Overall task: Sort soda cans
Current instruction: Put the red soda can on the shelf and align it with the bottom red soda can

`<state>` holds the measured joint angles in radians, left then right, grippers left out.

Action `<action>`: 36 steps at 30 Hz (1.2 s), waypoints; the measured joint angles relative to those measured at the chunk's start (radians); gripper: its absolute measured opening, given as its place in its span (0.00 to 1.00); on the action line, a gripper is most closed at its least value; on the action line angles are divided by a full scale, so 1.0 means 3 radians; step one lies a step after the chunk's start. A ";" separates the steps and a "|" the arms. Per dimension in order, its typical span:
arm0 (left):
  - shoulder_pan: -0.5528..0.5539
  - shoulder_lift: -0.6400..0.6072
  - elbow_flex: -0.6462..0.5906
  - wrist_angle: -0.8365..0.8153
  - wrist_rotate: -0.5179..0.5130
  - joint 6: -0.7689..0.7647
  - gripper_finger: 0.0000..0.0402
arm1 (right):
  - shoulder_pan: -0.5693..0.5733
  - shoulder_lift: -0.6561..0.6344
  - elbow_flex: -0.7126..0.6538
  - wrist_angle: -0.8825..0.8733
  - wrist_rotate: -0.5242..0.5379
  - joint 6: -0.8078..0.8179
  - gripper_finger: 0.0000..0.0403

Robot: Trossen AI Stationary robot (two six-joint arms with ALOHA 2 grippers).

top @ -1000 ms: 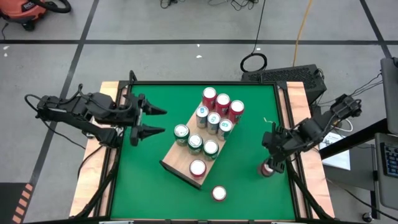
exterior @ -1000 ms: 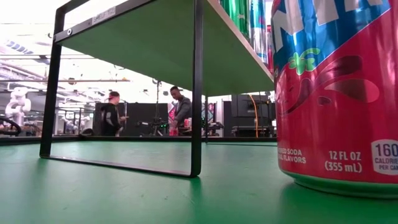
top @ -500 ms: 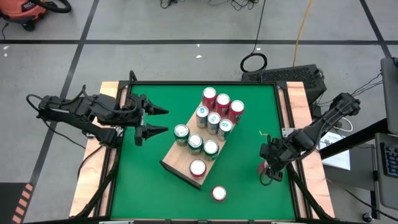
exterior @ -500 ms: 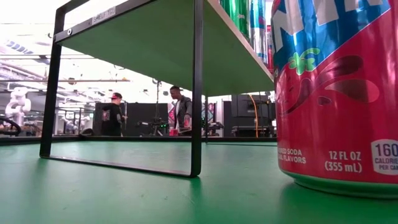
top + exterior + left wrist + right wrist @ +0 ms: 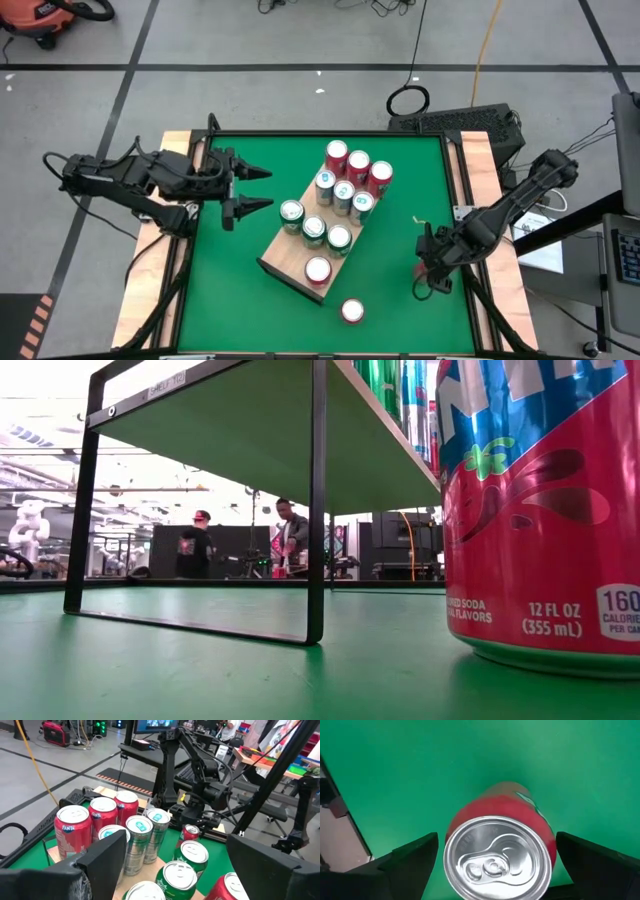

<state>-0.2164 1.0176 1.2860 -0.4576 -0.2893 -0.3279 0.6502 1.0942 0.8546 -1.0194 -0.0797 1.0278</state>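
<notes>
Two arms: both over the green table [image 5: 230, 290], one at each side, seen from above.
Left gripper [image 5: 248, 190]: at the table's left side, near the wooden board's left end, touching nothing; its two dark fingers [image 5: 102, 857] are spread wide, pointing toward the cans.
Wooden board [image 5: 282, 258]: lies diagonally in the middle of the table, raised on a black metal frame [image 5: 318, 510] as the low view shows.
Cans on the board [image 5: 340, 195]: nine upright, silver tops up; three red ones at the far end, then three teal ones, then three green ones.
Red can on the board's near end [image 5: 318, 271]: upright, alone, just past the green cans.
Loose red can [image 5: 351, 310]: upright on the green surface, just off the board's near corner, well apart from both grippers.
Right gripper [image 5: 432, 272]: low over the table's right edge, fingers [image 5: 410, 862] spread to either side of a can, not touching it in the wrist view.
Red can at the right gripper [image 5: 500, 845]: upright on the green surface between the parted fingers, silver top [image 5: 492, 857] facing the wrist camera.
Background: two people [image 5: 245, 540] stand far off in the room beyond the table.
</notes>
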 joint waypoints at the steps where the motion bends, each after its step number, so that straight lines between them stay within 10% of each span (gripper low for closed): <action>1: 0.0006 0.0001 0.0000 0.0000 0.0000 0.0000 0.85 | -0.0001 0.0016 -0.0003 0.0003 -0.0001 -0.0008 0.97; 15: 0.0007 0.0001 0.0000 0.0001 -0.0003 -0.0001 0.85 | -0.0001 0.0105 -0.0005 0.0146 -0.0005 0.0194 0.74; 36: 0.0049 0.0007 0.0000 0.0039 -0.0040 0.0087 0.85 | -0.0001 0.0094 0.1126 0.0126 0.0011 0.0987 0.74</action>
<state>-0.2016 1.0197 1.2861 -0.4460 -0.3013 -0.3016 0.6498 1.1225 1.1925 -0.9817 -0.0764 1.3240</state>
